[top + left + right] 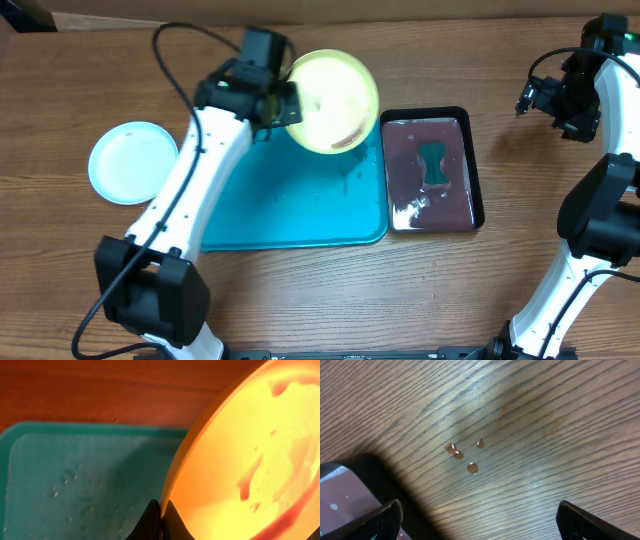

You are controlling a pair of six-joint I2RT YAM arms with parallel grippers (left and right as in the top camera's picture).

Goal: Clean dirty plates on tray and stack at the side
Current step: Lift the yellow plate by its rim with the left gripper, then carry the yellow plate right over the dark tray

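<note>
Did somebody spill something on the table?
Yes. A few small brownish drops sit on the bare wooden table, just beside the black tray of dark liquid. The yellow-green plate, held tilted over the turquoise tray, has reddish smears.

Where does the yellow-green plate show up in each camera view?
Overhead: yellow-green plate upper centre, over the far right corner of the turquoise tray.
Left wrist: fills the right half, its rim pinched by the left gripper at bottom centre.
Right wrist: not in it.
Shared landmark: the turquoise tray, in overhead and left wrist.
</note>
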